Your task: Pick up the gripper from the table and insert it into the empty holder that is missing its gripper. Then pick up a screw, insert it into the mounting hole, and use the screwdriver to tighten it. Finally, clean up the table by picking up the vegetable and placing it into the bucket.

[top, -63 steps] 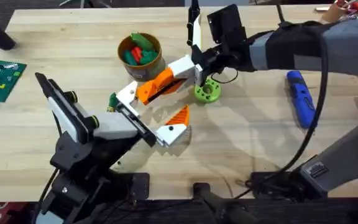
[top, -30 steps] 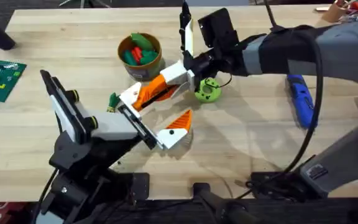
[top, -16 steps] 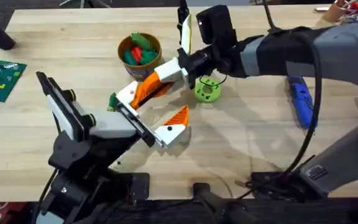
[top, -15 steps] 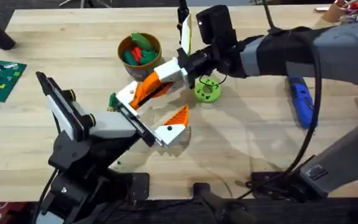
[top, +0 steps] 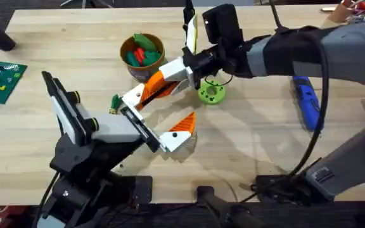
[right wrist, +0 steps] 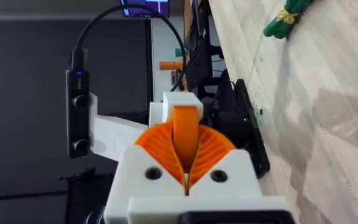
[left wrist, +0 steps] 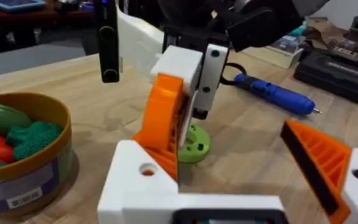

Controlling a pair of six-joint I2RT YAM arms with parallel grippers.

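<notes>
At the middle of the table (top: 265,145), the right arm's jaws are clamped on the upper orange end of the gripper (top: 160,82). They grasp it high so that the lower end stays free to meet its mount. In the right wrist view the piece runs edge-on between the pads, orange wedge centred, which suggests a square, steady hold.

The gripper slopes down from that grasp toward the holder (top: 139,125), the black bar at the tip of the left arm. Its lower white foot is at or just above one end of the bar; I cannot tell whether it is fully seated. The tilt looks deliberate, lining the foot up with the slot.

The left arm seems to be parked low and slanted to offer the bar up. Its jaws stand wide apart with nothing between them: the shorter white-and-orange piece (top: 177,130) sits at the far end of the bar, leaving the near end clear for the newcomer.

Further out, a lime-green disc (top: 211,93) lies just beside the right wrist. The vegetable (top: 115,102) lies on the wood near the bar's end, close to the bucket (top: 151,71), which already contains green and red toy pieces. The screwdriver (top: 308,101) rests well apart on the right side, untouched. By my reckoning the insertion is the step in hand, with screw and tidying to follow.
</notes>
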